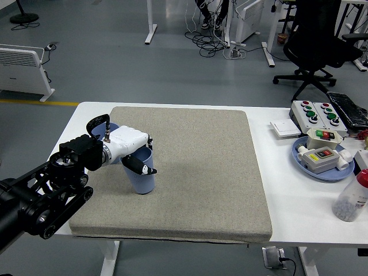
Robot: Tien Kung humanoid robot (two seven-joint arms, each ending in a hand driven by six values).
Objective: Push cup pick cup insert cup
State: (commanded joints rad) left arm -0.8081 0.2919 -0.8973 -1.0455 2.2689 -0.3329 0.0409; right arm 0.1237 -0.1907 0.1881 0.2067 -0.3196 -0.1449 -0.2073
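Left hand (131,150): fingers closed around the blue cup (142,177); thumb on its front wall
Blue cup: stood on the grey mat (195,172) near its left edge
Second cup (103,127): behind the hand; partly hidden

A white table (276,215) carries a grey mat (201,172) and a blue tray (330,172).

Mat (195,172) lies on the table (287,195). Left hand (127,150) sits at the mat's left edge, wrapped on a cup (142,177), second cup (109,127) just behind it. Tray (328,172) with switch boxes, button box (316,112) and bottle (352,198) lie right of the mat.
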